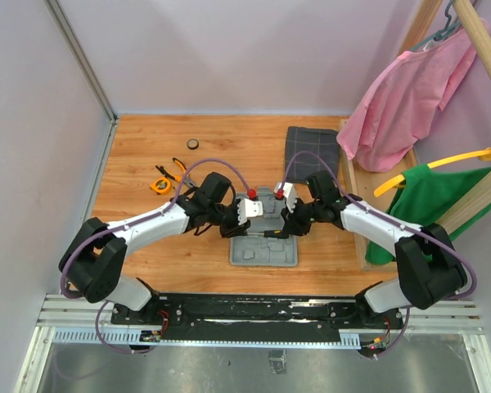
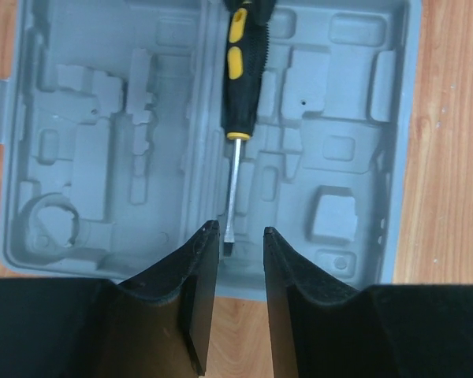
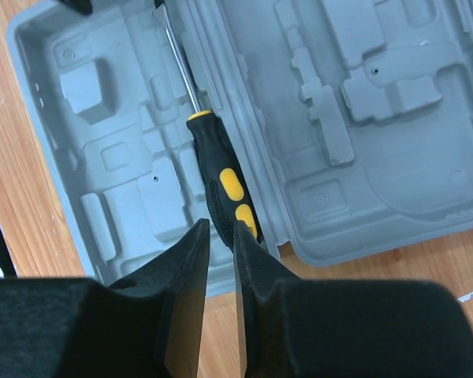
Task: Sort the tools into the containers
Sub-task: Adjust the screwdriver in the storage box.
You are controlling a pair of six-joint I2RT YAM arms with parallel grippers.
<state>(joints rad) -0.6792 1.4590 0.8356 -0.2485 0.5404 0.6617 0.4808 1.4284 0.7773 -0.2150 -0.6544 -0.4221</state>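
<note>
Left end effector point(image 2: 240, 230): fingers spread by a narrow gap. The flat tip of the screwdriver point(image 2: 243, 71) shows in that gap with grey plastic visible on either side of it. No contact observed.

Right end effector point(image 3: 221, 224): fingers drawn almost together at the butt of the screwdriver handle. The handle end passes out of sight behind the fingertips. I cannot tell if they pinch it.

Screwdriver: black handle with yellow inserts and a bare steel shaft. It lies lengthwise in a moulded channel of the open grey tool case point(image 2: 339, 142), with the shaft toward the left arm and the handle toward the right arm.

Tool case: sits flat on the wooden worktop point(image 1: 147, 246), centred between the two arms.

Remaining tools: an orange tape measure point(image 1: 159, 184) and pliers point(image 1: 177, 169) lie on the worktop left of the case, well apart from it.

Other items: a small dark round object point(image 1: 193, 144) lies near the far edge. A dark folded cloth point(image 1: 311, 146) lies at the far right. Pink point(image 1: 401, 90) and green point(image 1: 430, 201) garments hang beyond the worktop's right edge.
</note>
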